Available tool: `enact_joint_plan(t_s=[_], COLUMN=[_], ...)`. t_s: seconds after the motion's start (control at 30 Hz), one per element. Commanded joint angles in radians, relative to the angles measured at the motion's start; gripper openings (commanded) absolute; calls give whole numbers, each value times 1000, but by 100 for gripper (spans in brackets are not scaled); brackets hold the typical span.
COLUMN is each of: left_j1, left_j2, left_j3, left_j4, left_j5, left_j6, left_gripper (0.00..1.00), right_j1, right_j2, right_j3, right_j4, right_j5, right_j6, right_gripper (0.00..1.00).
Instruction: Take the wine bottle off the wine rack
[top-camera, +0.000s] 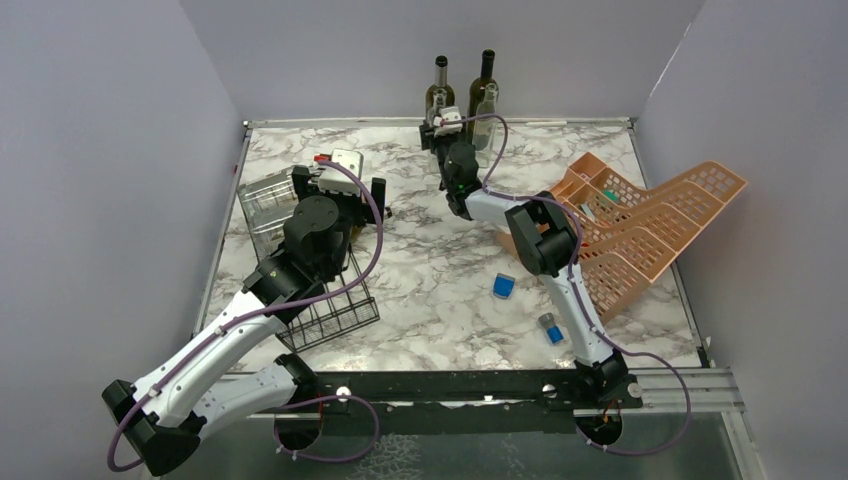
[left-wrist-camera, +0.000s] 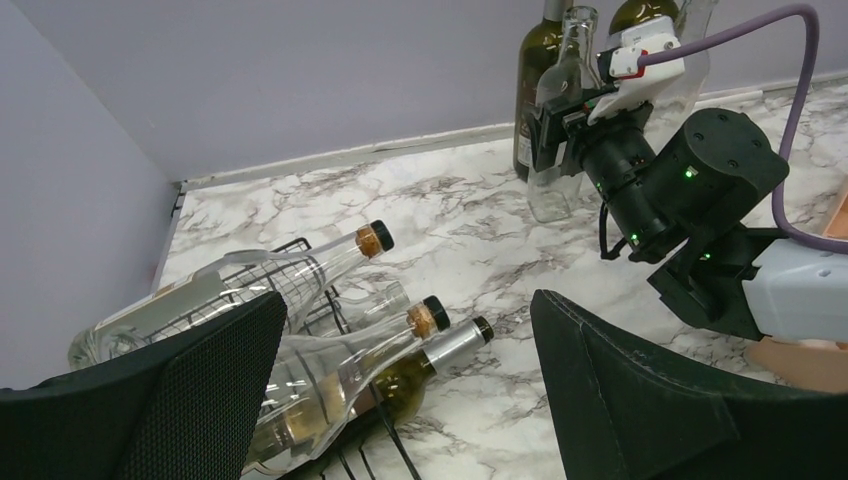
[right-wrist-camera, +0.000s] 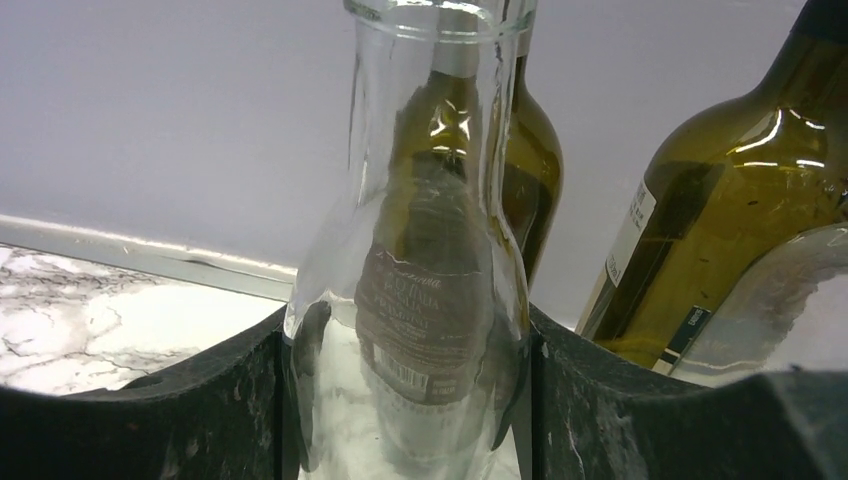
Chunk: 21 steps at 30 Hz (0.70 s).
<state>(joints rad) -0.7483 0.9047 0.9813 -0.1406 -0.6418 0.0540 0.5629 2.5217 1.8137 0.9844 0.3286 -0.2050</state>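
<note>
The black wire wine rack (top-camera: 322, 312) lies at the left of the table, and it also shows in the left wrist view (left-wrist-camera: 300, 248). Several bottles lie in it: a clear corked one (left-wrist-camera: 300, 272), another clear corked one (left-wrist-camera: 350, 365) and a green one with a silver neck (left-wrist-camera: 430, 362). My left gripper (left-wrist-camera: 410, 400) is open and empty well above their necks; it also shows from above (top-camera: 340, 195). My right gripper (right-wrist-camera: 405, 400) is around a clear wine bottle (right-wrist-camera: 410, 250), which stands upright near the back wall (left-wrist-camera: 558, 130).
Two dark green bottles (top-camera: 439, 88) (top-camera: 486, 75) and another clear one (top-camera: 488, 125) stand by the back wall. An orange-pink mesh organizer (top-camera: 640, 225) lies tipped at the right. Two small blue objects (top-camera: 504, 286) (top-camera: 550, 328) lie on the marble near the right arm.
</note>
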Motion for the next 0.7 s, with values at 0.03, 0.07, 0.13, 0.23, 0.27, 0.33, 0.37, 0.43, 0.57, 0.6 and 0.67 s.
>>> enact_joint_plan(t_s=[0.03,0.07,0.13,0.23,0.27,0.33,0.37,0.43,0.57,0.6,0.67], left_j1=[3,4,4,5,4,4,4,4,4,3,4], left_j2=[-6,-7,-5,-3,-4,-8,-9,-12,-14,-15,-25], left_j3=[-11,-10,-4,5,6,7,7,1,3,6,10], left_j4=[33,31,24,13,11,9,6,4,-33,-45,-61], left_j5=[-19,-18,-17,-15,-11,-2,4,28,41,41,53], left_j6=[3,2,-1,-5,-7,-11,-19,-22,3,1,-10], left_gripper=[99,99,99,99,99,99,99,99,99,99,99], right_j1=[-5,-5,-6,-5,-6,-5,-6,-5,-5,-5,-5], right_j2=[16,18,18,15,10,-13,-28,-62,-130,-150,-194], right_j3=[27,28,31,44,40,11,-9,-48,-114,-136,-187], right_j4=[75,73,62,20,13,0,-8,-32,-113,-132,-164], right_j5=[37,40,41,50,51,46,42,36,41,35,34], right_j6=[24,24,20,18,19,26,36,49,78,84,104], right_gripper=[74,81,89,97,99,100,100,100,99,100,99])
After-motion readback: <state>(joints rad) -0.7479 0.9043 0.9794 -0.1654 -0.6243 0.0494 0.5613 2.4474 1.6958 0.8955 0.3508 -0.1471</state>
